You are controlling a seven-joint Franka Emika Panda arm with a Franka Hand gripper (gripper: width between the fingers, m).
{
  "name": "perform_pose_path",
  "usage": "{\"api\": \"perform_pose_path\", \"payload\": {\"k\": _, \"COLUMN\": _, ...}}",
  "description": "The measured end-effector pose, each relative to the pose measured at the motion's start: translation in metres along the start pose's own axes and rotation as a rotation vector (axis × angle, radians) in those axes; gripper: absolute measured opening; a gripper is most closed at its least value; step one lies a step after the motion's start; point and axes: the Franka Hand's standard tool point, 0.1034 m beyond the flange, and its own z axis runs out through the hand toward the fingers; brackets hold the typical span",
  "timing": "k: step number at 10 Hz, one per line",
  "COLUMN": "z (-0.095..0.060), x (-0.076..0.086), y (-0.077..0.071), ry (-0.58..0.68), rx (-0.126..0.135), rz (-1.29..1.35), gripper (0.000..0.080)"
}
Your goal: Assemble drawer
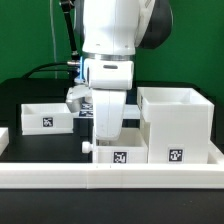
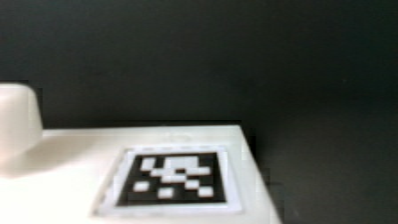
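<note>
The tall white box casing (image 1: 176, 122) stands at the exterior view's right, with a tag low on its front. One shallow white tray (image 1: 47, 117) lies at the left. The second tray (image 1: 122, 154) sits in front of the arm, against the casing's left side, tag facing forward. My gripper (image 1: 103, 138) reaches straight down onto this tray's left end; its fingertips are hidden behind the hand and the tray wall. The wrist view shows a white tagged tray surface (image 2: 175, 178) very close, with no fingers in sight.
A long low white border rail (image 1: 110, 180) runs along the front of the dark table (image 1: 30, 145), and another white piece shows at the left edge (image 1: 3, 135). Black cables (image 1: 45, 70) lie at the back left.
</note>
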Motion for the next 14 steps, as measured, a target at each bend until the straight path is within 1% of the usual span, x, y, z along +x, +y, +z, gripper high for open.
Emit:
{"api": "perform_pose_path", "payload": {"k": 1, "z": 0.000, "x": 0.001, "y": 0.000, "ry": 0.001, "rx": 0.000, "rz": 0.007, "gripper": 0.0042}}
{"api": "perform_pose_path", "payload": {"k": 3, "z": 0.000, "x": 0.010, "y": 0.001, "ry": 0.003, "rx": 0.000, "rz": 0.023, "gripper": 0.0042}}
{"api": "perform_pose_path", "payload": {"k": 5, "z": 0.000, "x": 0.015, "y": 0.001, "ry": 0.003, "rx": 0.000, "rz": 0.033, "gripper": 0.0042}}
{"api": "perform_pose_path", "payload": {"k": 13, "z": 0.000, "x": 0.015, "y": 0.001, "ry": 0.004, "rx": -0.002, "rz": 0.035, "gripper": 0.0042}}
{"api": "perform_pose_path", "payload": {"k": 14, "z": 0.000, "x": 0.016, "y": 0.002, "ry": 0.008, "rx": -0.024, "rz": 0.036, "gripper": 0.0042}}
